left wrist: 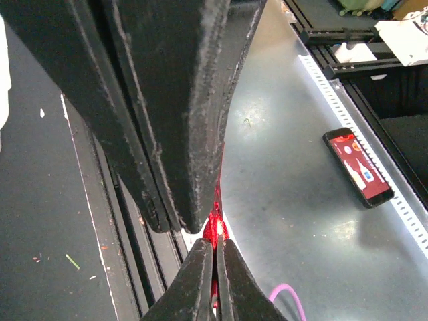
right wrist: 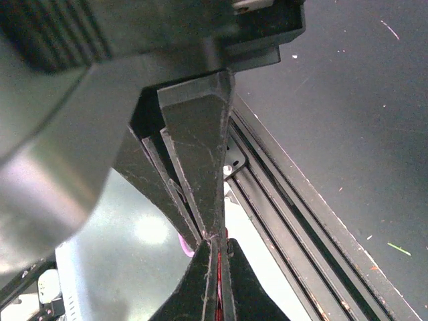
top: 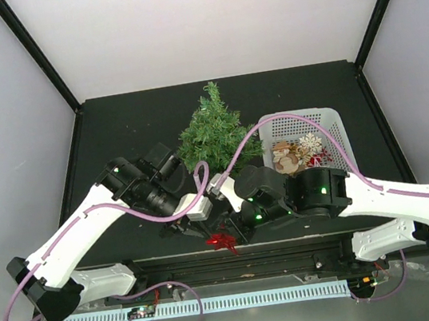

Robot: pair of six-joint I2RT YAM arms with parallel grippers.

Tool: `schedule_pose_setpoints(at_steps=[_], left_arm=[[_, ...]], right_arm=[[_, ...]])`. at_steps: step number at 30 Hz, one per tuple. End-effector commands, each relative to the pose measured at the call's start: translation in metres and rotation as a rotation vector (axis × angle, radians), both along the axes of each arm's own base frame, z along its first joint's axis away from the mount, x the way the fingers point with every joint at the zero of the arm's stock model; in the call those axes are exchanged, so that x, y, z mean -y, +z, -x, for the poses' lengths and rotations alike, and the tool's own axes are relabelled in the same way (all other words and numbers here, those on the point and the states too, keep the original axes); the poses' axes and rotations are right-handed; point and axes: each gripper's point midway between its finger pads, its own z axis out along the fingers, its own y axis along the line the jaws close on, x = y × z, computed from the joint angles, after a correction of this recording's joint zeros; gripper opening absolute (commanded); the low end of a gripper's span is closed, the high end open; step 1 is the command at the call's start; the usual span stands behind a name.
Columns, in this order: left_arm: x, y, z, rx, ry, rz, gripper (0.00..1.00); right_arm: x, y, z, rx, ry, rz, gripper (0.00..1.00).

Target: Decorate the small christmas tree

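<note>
The left claw (left wrist: 179, 226) and right claw (right wrist: 211, 233) meet tip to tip at the worktop's (top: 114, 135) near edge, each pinched tight on a red ornament (top: 223, 242). The small christmas tree (top: 212, 132) stands behind them, just beside a white basket (top: 331, 120).

The right gripper (right wrist: 219, 277) rises from the bottom edge. Its two dark fingers (right wrist: 199, 289) are pressed together on a thin red sliver (right wrist: 219, 293) that shows in the slit between them. The left gripper (right wrist: 209, 231) reaches down from above, its tapered, scuffed fingers drawn to a point that meets the right fingertips. Behind them, black rails (right wrist: 287, 214) run diagonally beside the speckled black table (right wrist: 361, 120). A bit of pink cable (right wrist: 188, 249) peeks out at the left.
</note>
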Motion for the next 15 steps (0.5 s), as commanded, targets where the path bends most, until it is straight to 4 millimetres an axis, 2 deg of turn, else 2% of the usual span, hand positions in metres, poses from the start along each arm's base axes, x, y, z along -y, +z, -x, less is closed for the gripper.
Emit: schedule_pose_setpoints(at_steps=[1, 9, 12, 15], left_arm=[[-0.004, 0.014, 0.017, -0.036, -0.055, 0.040, 0.02], [-0.001, 0.013, 0.014, -0.041, -0.046, 0.049, 0.02], [0.000, 0.013, 0.015, -0.052, -0.044, 0.063, 0.02], [0.001, 0.013, 0.014, -0.053, -0.030, 0.074, 0.02]], right_arm=[[-0.004, 0.003, -0.007, 0.015, -0.032, -0.027, 0.01], [0.003, 0.011, -0.011, 0.046, -0.060, -0.050, 0.04], [0.012, 0.026, -0.016, 0.078, -0.091, -0.093, 0.16], [0.028, 0.049, -0.023, 0.125, -0.138, -0.157, 0.38]])
